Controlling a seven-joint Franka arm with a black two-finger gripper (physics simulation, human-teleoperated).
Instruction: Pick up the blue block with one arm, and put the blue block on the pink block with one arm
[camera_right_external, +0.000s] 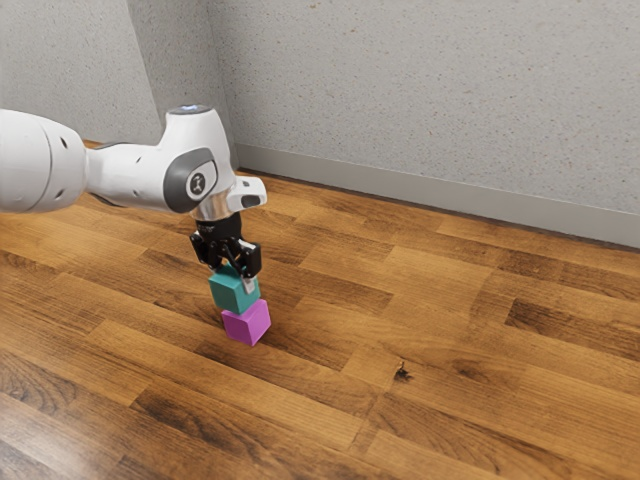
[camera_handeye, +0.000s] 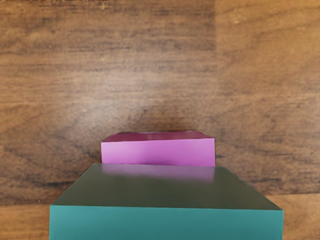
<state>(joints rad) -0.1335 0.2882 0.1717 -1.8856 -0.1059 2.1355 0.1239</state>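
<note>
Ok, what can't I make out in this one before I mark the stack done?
Exterior view: whether the blue block rests on the pink block or hangs just above; the seam is too small.
Wrist view: the blue block covers most of the pink block, so their alignment is unclear.
Exterior view: the arm is cut off by the left edge, base unseen.

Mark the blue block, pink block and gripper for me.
blue block (camera_right_external: 230, 293): exterior view, camera-facing side face.
pink block (camera_right_external: 240, 327): exterior view, camera-facing side face, under the blue block.
gripper (camera_right_external: 232, 268): exterior view, midway between the jaws' tips at the blue block's top.
</note>
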